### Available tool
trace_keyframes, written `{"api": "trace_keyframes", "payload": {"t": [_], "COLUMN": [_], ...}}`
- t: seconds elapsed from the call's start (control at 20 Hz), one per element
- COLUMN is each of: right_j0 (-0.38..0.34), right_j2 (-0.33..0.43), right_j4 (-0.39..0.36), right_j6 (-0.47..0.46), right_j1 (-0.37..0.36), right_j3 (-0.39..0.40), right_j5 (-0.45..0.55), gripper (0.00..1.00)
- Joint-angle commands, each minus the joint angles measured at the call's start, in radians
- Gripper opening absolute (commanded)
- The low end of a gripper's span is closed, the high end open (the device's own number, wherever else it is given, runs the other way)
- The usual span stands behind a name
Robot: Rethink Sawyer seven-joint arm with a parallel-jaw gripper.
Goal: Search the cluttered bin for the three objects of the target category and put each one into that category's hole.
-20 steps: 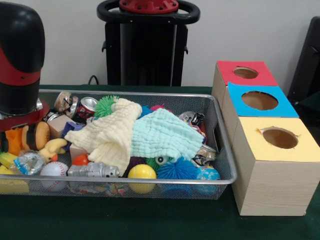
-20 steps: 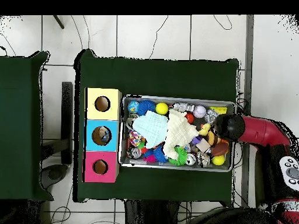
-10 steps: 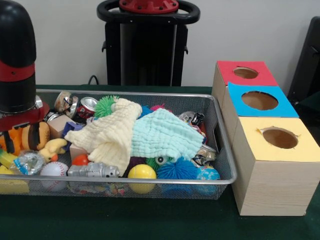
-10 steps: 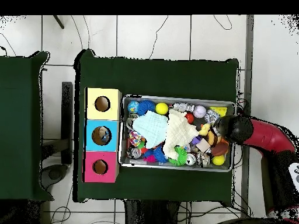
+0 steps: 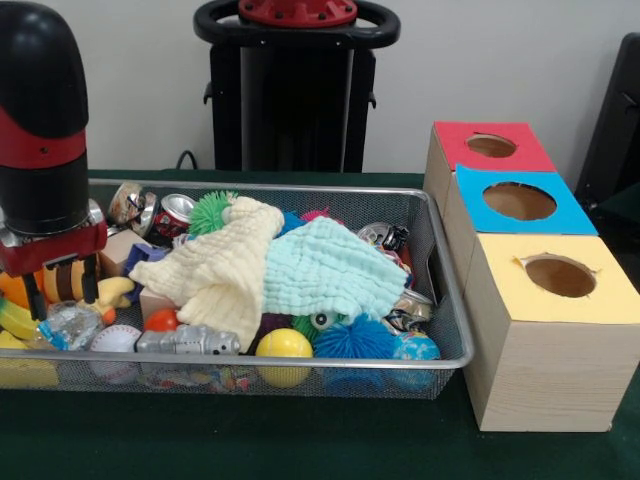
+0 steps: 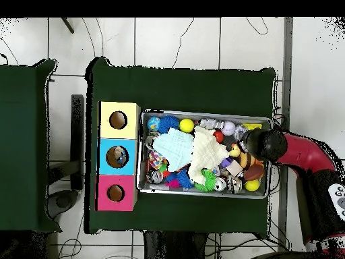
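The wire mesh bin [image 5: 440, 300] is piled with toys, with a pale yellow cloth [image 5: 215, 265] and a mint cloth [image 5: 325, 268] lying over the middle. My gripper [image 5: 62, 296] hangs low over the bin's left end, open. Its fingers [image 5: 38, 300] straddle a crumpled clear bottle; whether they touch it I cannot tell. Seen from overhead, the arm's head [image 6: 265, 145] covers the bin's right end and hides the fingers. Three wooden boxes stand beside the bin, with a red-topped hole [image 5: 491, 146], a blue-topped hole [image 5: 519, 201] and a yellow-topped hole [image 5: 560, 276].
Around the gripper lie a yellow duck [image 5: 112, 291], an orange-and-black striped toy, a baseball [image 5: 108, 338] and a banana [image 5: 15, 318]. Along the front lie a silver robot toy [image 5: 186, 342], a yellow ball [image 5: 284, 345] and a blue spiky ball [image 5: 355, 340]. A drinks can [image 5: 176, 212] sits at the back.
The gripper has shifted right in the front view, from above the bin's left edge to around the crumpled clear bottle. The rest of the bin's contents lie as before.
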Motion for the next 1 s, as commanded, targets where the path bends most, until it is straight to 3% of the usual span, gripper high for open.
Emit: {"api": "trace_keyframes", "payload": {"t": [0.05, 1.0], "right_j0": [0.006, 0.012], "right_j2": [0.11, 0.112], "right_j4": [0.0, -0.012], "right_j6": [0.004, 0.022], "right_j1": [0.017, 0.017], "right_j3": [0.069, 0.082], "right_j5": [-0.076, -0.119], "gripper": [1.0, 1.0]}}
